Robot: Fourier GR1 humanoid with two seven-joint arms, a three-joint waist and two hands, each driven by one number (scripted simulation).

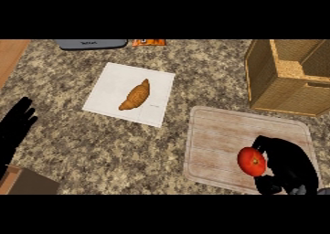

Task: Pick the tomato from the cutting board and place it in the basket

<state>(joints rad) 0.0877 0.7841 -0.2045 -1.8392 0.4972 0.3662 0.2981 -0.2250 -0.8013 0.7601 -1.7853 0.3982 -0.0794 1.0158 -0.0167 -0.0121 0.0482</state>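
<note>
- We see the round red tomato (251, 161) near the lower right part of the pale wooden cutting board (221, 137), so it is not in the basket yet.
- The black right robot hand (283, 165) is right against the tomato, on its right side. Its fingers curl round the top and the bottom of the tomato, so we think it is pinching it.
- We cannot tell if the tomato is lifted off the board or sits on it.
- The square woven tan basket (289, 93) stands just past the top right corner of the board. We see nothing inside the part of it that shows.
- The black left robot hand (12, 132) rests at the left edge of the view with its fingers straight and spread. It holds nothing.
- We think the first step, getting hold of the tomato, is about done.
- What is left: lift the tomato, carry it up and over the near wall of the basket, and let it go inside.
- A golden brown croissant (135, 95) lies on a white square sheet (110, 82) on the speckled stone table (93, 146), well apart from the tomato. It is no part of the job.
</note>
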